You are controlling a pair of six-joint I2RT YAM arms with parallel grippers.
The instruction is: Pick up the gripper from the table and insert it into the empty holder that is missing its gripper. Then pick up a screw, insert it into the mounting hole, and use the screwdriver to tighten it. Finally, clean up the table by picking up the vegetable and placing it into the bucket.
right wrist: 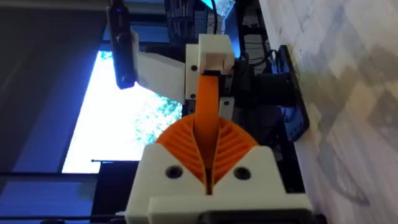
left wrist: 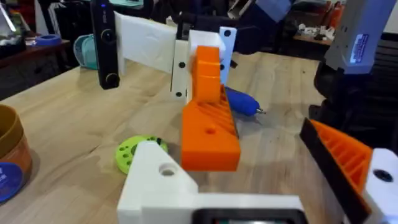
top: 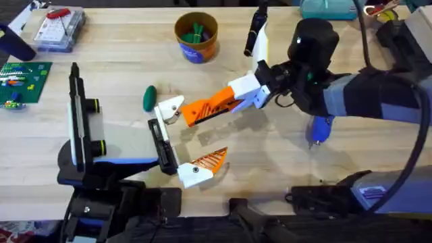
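My right gripper [top: 228,100] [left wrist: 208,74] [right wrist: 208,168] is shut on the orange gripper [top: 199,111] [left wrist: 210,134], holding it well above the table. The piece's end sits close beside the white pointed holder [top: 169,106] [left wrist: 158,186] [right wrist: 211,53], whose mounting hole [left wrist: 166,168] faces up. My left gripper [top: 185,135] [left wrist: 261,180] is open above the table. The holder is one of its sides and the orange ribbed finger [top: 209,160] [left wrist: 345,155] is the other. The green vegetable [top: 149,98] [left wrist: 132,152] lies beside the holder. The bucket [top: 196,35] [left wrist: 9,162] stands at the back. A blue screwdriver [top: 318,129] [left wrist: 244,102] lies to the right. Screws are in view on my grippers.
A clear plastic box [top: 59,27] and a green circuit board [top: 23,79] sit at the far left. A black tool [top: 255,30] lies right of the bucket. The bucket holds green items. Bare wood lies between the screwdriver and the front edge.
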